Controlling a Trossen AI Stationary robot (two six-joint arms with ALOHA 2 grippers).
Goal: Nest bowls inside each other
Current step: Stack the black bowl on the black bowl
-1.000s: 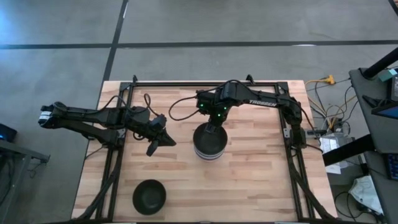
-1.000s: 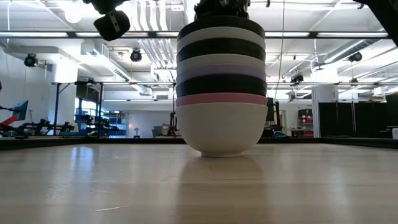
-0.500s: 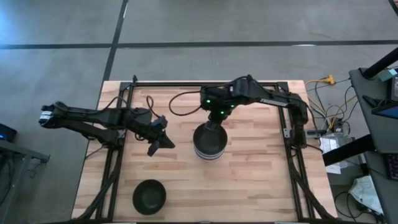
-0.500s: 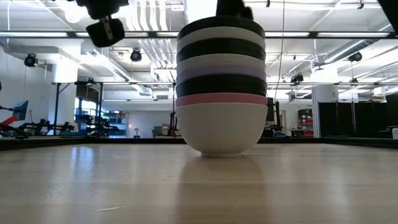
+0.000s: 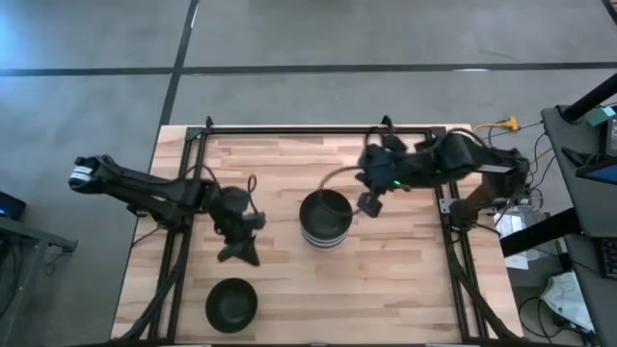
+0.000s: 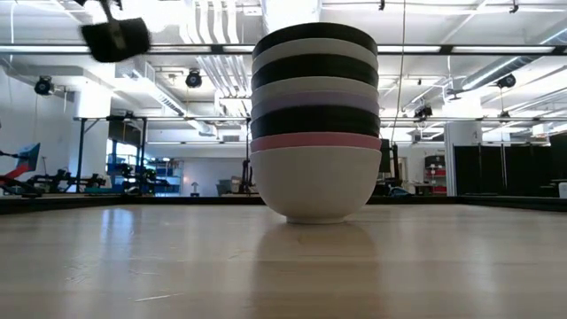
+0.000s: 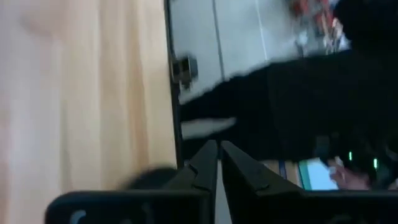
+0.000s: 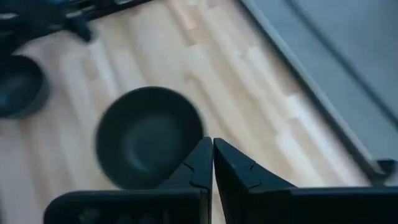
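A stack of several nested bowls stands by its white bottom bowl on the table's middle. Above that come pink, black, lavender, white, black and white rims, with a black bowl on top. One more black bowl rests alone near the table's near edge, left of the stack; the right wrist view shows it too. My right gripper hangs shut just right of the stack, touching nothing. My left gripper is shut, in the air between the stack and the lone bowl, and appears high in the low view.
Bare wooden table lies to the right of and in front of the stack. Black frame rails run along the table's edges. A cable loops from the right arm over the far part of the table.
My right gripper has drawn away from above the stack's far rim toward the table's right edge, its arm swinging back. My left gripper has moved toward the near edge, closer to the lone black bowl, and has turned. The stack has stayed still.
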